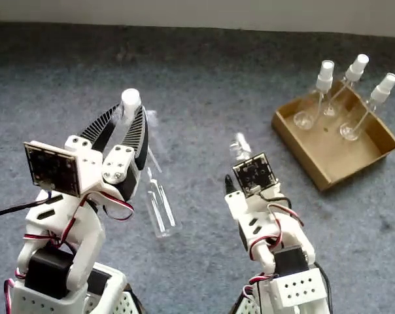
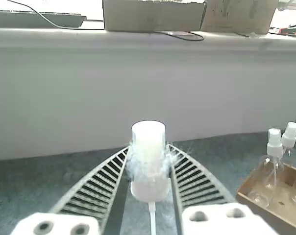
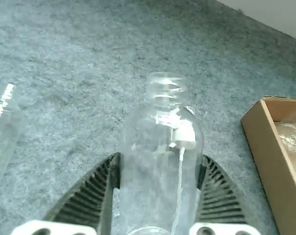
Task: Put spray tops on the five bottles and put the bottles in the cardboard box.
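- Currently your left gripper (image 1: pixel 128 114) is clenched on a white spray top (image 2: pixel 148 142), raised left of centre in the high view.
- Your right gripper (image 3: pixel 160 161) clasps an open clear bottle (image 3: pixel 162 117) by its body, at lower centre of that view.
- Both parts look light. The bottle seems thin-walled, smooth and slippery, so squeeze the body gently and leave the neck free.
- Another uncapped bottle (image 1: pixel 159 206) lies on the carpet (image 1: pixel 204 78) between the arms.
- Three capped bottles (image 1: pixel 324 85) stand in the cardboard box (image 1: pixel 335 150), upper right.
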